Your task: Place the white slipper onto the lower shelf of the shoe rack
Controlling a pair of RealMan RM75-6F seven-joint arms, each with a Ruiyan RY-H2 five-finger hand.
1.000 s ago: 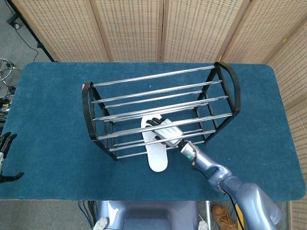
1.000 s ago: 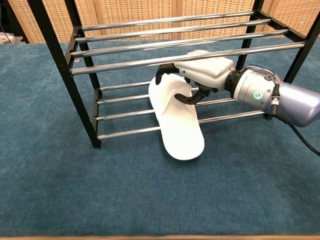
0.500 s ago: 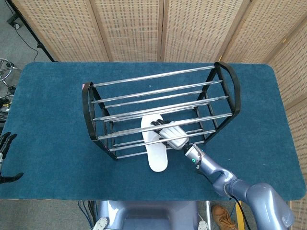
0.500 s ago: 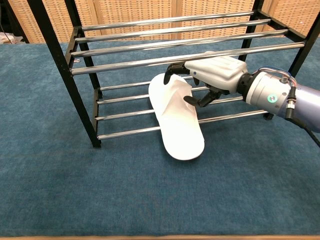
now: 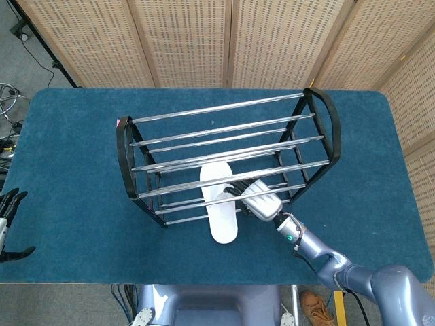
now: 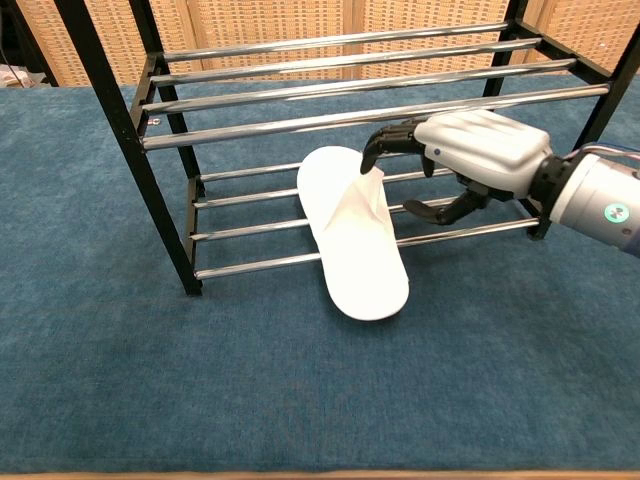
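1. Right hand (image 6: 470,165) has let go of the white slipper (image 6: 352,232). A sec ago its fingers were wrapped round the strap; now they're off it, apart and lightly curled, holding nothing.
2. Hand has backed out toward 3 o'clock in the chest view. In the head view (image 5: 258,198) it slid toward 5 o'clock, and the arm shows lower in frame than before.
3. Fingertips (image 6: 372,160) sit just beside the strap's raised edge. Can't tell if they brush it.
4. Slipper itself hasn't shifted w/ the release. It lies on the lower shelf (image 6: 250,225) of the shoe rack (image 5: 224,156), heel end in under the top bars, toe end sticking out past the front bar at 6 o'clock and drooping to the blue table cloth (image 6: 300,400).
5. Strap now stands up on its own, no longer pressed by the hand.
6. Left hand (image 5: 8,227) is at the 9 o'clock edge of the head view, well apart from the rack, fingers spread, empty, about where it was.
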